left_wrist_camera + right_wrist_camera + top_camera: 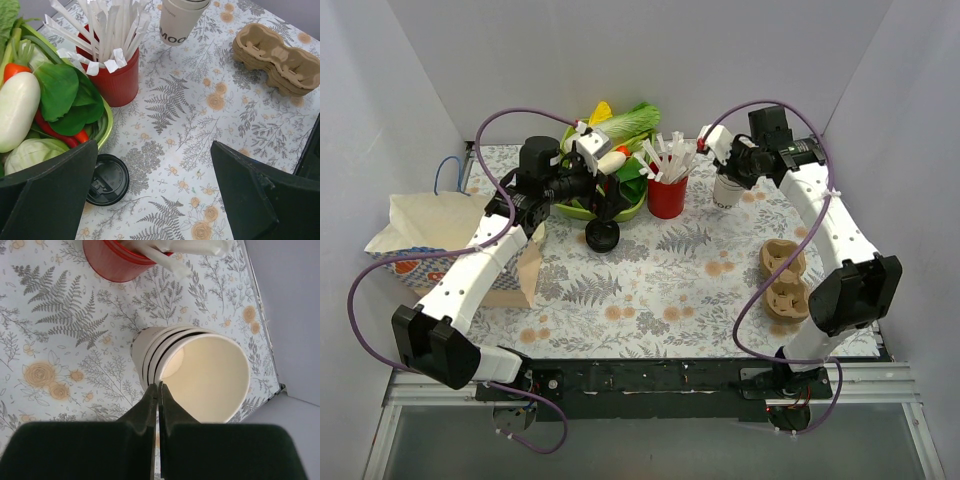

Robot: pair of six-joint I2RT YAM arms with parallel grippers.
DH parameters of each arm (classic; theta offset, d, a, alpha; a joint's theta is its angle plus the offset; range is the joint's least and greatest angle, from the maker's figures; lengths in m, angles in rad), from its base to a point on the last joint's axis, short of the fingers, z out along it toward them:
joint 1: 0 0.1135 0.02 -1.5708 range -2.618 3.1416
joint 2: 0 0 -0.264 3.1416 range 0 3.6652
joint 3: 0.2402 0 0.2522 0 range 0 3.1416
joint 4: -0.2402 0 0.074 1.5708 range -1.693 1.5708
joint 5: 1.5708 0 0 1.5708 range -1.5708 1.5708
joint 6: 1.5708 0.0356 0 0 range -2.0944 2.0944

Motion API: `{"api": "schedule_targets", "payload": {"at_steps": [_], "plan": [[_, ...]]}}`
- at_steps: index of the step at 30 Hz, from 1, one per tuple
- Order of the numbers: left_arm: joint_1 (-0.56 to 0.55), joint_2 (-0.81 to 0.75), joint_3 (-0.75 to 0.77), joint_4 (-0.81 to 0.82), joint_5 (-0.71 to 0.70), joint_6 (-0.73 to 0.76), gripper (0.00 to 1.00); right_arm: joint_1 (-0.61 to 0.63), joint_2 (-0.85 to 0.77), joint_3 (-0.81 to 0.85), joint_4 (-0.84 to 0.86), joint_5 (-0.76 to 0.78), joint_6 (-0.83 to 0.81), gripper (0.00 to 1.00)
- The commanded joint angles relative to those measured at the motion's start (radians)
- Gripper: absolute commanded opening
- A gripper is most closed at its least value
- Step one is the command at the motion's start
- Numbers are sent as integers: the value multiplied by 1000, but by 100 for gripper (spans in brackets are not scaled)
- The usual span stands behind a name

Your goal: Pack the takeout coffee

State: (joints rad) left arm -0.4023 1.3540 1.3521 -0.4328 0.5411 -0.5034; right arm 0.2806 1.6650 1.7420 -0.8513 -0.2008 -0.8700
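Note:
No cup with a black lid on it shows in any view; the takeout coffee's cups are in view. A stack of lidless white cups (726,192) stands at the back right, and I see it from above in the right wrist view (200,375). My right gripper (728,163) (157,386) is shut, pinching the near rim of the top cup. A loose black lid (602,237) (106,179) lies on the cloth. My left gripper (603,203) (154,165) is wide open and empty above the cloth, its left finger over the lid's edge.
A red straw holder (667,195) (116,80) (117,260) stands by a green bowl of vegetables (620,165) (55,100). Brown pulp cup carriers (785,280) (277,57) lie at the right. An open paper bag (525,268) with a patterned side sits at the left.

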Motion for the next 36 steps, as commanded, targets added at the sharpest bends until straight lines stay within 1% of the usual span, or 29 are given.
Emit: {"api": "schedule_targets", "payload": {"at_steps": [1,2,3,4,5,6,7,8,9,10,11,12,14,15,16,18,19,20,23,24,26,27,28,29,30,32,33,35,36], "plan": [[2,-15,-24,23,46,-29,98,9,-86,-79,159,20,-28,1],[0,-15,-24,25,45,-35,98,9,-97,-160,190,53,-26,1],[0,-15,-27,26,46,-35,98,37,-97,-182,166,95,-103,1],[0,-12,-27,29,49,-35,98,38,-82,-179,163,90,-107,1],[0,-10,-27,29,49,-37,98,20,-68,-141,147,45,-66,1],[0,-9,-25,29,49,-38,98,-66,-45,5,114,-124,44,1],[0,-7,-24,34,49,-46,98,-83,4,45,80,-94,54,1],[0,-4,-25,37,49,-50,98,-58,16,37,81,7,8,1],[-1,-1,-27,42,56,-56,98,4,21,-25,81,149,-70,1],[0,0,-33,54,60,-69,98,0,19,-16,78,94,-51,1],[-1,7,-37,60,66,-78,98,-35,27,31,42,-26,-6,1],[-1,10,-41,66,74,-87,98,-53,33,53,46,-17,30,1],[-4,14,-51,88,77,-116,98,-11,21,-2,117,104,-7,1],[-4,14,-56,94,77,-122,98,-17,19,2,115,40,8,1],[-4,14,-62,103,80,-127,98,-23,9,1,112,43,26,1],[-6,14,-68,106,83,-130,98,29,-13,-62,172,148,-13,1],[-6,14,-73,109,82,-130,98,37,-19,-71,169,126,-21,1],[-9,16,-82,120,80,-136,98,20,-16,-67,160,91,21,1],[-32,36,-90,204,45,-246,98,19,-1,-85,161,144,22,1],[-42,48,-96,273,25,-338,98,16,1,-84,175,155,29,1],[-93,62,-116,351,-13,-430,98,-7,6,-79,176,143,55,1],[-118,68,-134,418,-44,-507,98,-14,4,-85,196,153,95,1],[-145,83,-142,455,-81,-538,98,-18,1,-93,204,156,104,1],[-199,91,-152,489,-140,-567,98,-23,-1,-102,210,164,109,1],[-223,99,-178,561,-164,-601,98,-23,-5,-123,219,185,135,1],[-297,122,-202,621,-228,-679,98,-21,-25,-150,264,195,170,1],[-318,131,-212,675,-303,-705,98,-23,-30,-162,265,195,180,1],[-354,172,-237,726,-346,-793,98,-23,-24,-157,252,228,203,1],[-360,186,-243,759,-401,-823,98,-21,-14,-147,235,248,210,1]]}}
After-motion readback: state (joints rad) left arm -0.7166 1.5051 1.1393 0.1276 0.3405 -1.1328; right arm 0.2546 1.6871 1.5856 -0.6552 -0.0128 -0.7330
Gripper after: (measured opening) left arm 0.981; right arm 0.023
